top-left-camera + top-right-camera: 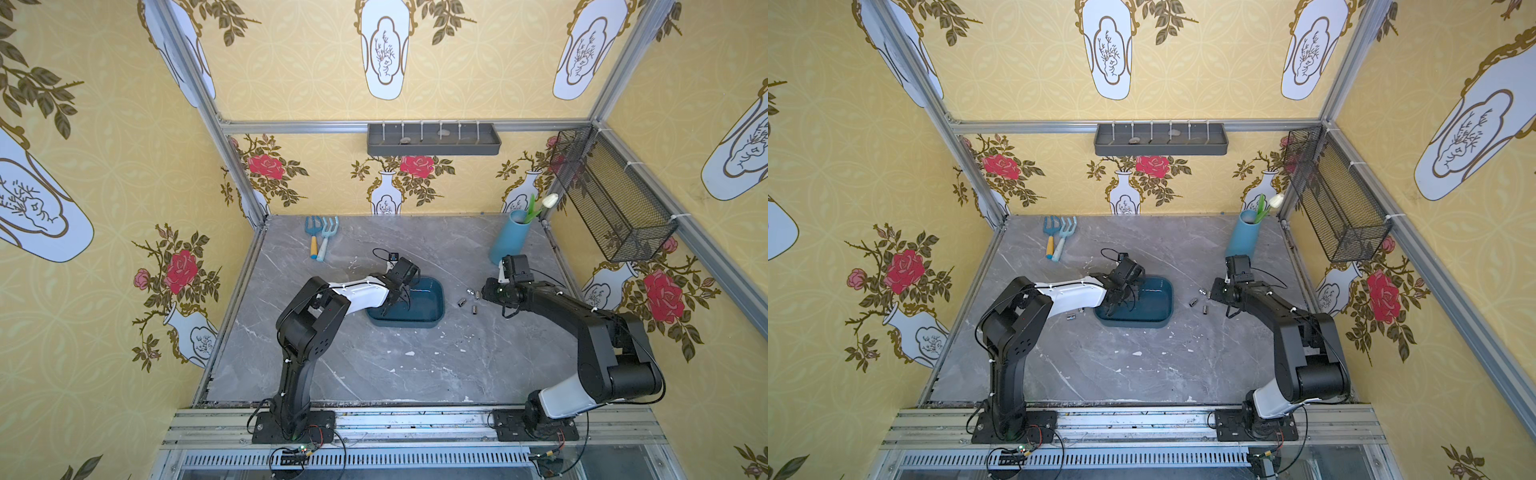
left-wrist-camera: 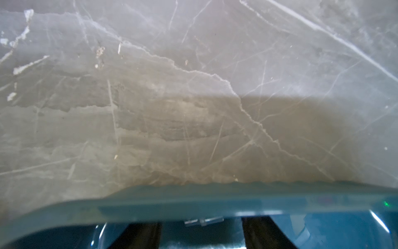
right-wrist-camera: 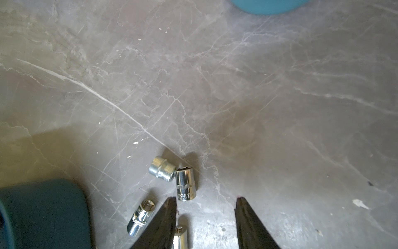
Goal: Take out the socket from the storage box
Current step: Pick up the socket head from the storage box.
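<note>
The left tool [image 1: 398,303], jaws apart low in the storage box [image 1: 430,311], may snag its wall and tip it when they close

I note bright, even light in both top views, edges bowed. Left wrist view soft, storage box [image 2: 193,200] rim blurred. Soft shadows on tabletop [image 3: 237,107].
</note>
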